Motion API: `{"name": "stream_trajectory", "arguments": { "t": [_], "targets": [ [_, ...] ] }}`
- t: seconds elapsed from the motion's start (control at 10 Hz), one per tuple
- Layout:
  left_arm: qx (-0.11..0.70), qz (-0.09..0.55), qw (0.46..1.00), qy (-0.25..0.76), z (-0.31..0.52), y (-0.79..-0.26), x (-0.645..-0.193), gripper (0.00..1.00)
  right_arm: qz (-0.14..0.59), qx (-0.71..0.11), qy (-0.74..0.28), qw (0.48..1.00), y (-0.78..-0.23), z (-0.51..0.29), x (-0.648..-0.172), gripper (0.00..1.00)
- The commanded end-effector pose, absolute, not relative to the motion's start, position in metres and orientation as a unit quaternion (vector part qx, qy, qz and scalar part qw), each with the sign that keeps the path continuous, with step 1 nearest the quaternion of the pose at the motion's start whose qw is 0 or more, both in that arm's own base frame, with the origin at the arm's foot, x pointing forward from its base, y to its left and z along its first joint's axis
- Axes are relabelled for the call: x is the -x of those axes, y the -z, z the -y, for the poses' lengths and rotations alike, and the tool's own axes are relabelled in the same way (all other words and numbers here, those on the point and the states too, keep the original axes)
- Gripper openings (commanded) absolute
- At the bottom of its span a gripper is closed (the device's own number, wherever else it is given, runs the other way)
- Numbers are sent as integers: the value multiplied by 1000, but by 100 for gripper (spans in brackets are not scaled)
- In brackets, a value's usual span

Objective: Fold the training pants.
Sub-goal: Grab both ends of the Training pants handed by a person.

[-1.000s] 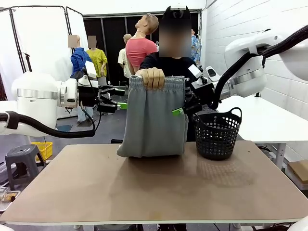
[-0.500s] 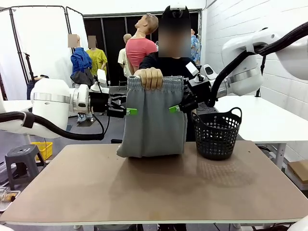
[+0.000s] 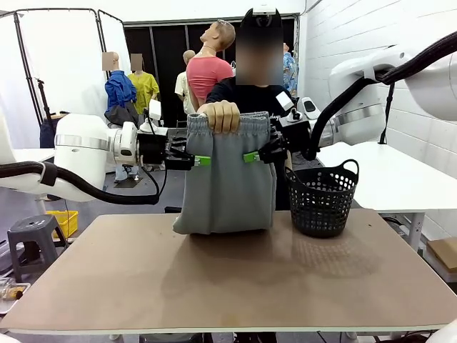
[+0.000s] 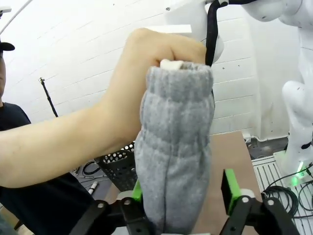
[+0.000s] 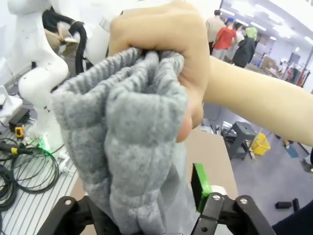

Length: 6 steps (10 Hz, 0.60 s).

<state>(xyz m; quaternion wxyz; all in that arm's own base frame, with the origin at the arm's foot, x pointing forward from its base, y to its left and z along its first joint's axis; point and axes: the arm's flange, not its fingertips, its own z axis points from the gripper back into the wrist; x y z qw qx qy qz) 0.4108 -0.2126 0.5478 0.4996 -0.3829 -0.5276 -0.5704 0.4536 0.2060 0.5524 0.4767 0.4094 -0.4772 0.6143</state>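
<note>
Pants (image 3: 227, 179) hang from a person's hand (image 3: 223, 114), lower end on the worktop (image 3: 228, 279); left end effector (image 3: 202, 161) and right end effector (image 3: 251, 156), both spread open, straddle the upper side edges, unclamped.

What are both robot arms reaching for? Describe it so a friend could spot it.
At the far edge of the brown table, a person's hand holds up the light grey soft fabric training pants by their gathered waistband, lower end resting on the table. Unlike the black mesh basket standing to their right, they hang as pale limp cloth.
</note>
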Motion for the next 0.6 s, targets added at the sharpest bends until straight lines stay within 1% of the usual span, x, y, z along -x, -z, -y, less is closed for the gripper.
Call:
{"name": "stream_trajectory", "arguments": {
  "t": [0.0, 0.1, 0.2, 0.5],
  "targets": [
    [401, 523, 515, 548, 216, -547, -419, 21, 474, -441, -599, 471, -558, -203, -459, 22],
    [402, 522, 521, 542, 218, -547, -419, 1, 462, -451, -599, 474, -556, -201, -459, 2],
    [406, 521, 526, 536, 218, -547, -420, 0, 459, -453, -598, 475, -556, -200, -459, 0],
    [425, 515, 528, 525, 218, -546, -424, 0, 450, -461, -595, 480, -552, -202, -461, 0]
  ]
}}
